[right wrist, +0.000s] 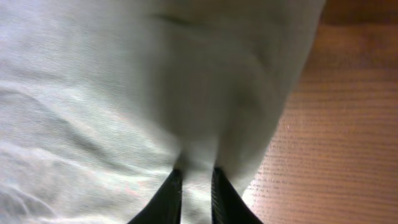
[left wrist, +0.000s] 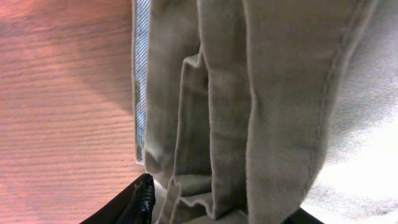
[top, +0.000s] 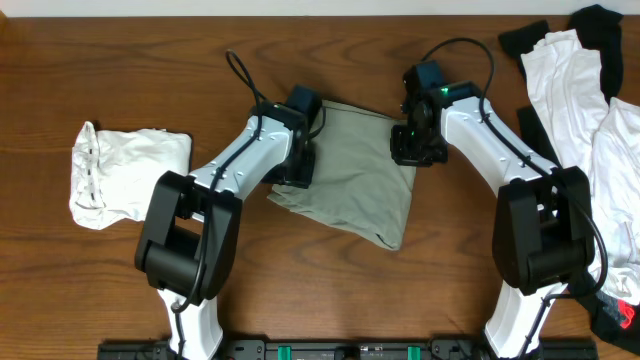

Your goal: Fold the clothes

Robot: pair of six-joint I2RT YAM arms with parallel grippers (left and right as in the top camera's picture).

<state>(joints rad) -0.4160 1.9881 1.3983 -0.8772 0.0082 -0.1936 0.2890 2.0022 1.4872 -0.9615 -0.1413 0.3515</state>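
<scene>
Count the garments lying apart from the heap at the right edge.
2. One white garment lies bundled at the far left. One khaki garment lies partly folded at the centre. The heap of white and black clothes overlaps itself, so it may hide more pieces.

Bare table (top: 120, 50) along the far edge and at near centre between the arm bases. Left is blocked by white bundle (top: 125, 175), right edge by white-and-black pile (top: 585, 90). The khaki garment (top: 355, 175) fills the centre, with left arm (top: 240, 165) and right arm (top: 490, 140) flanking it.
</scene>
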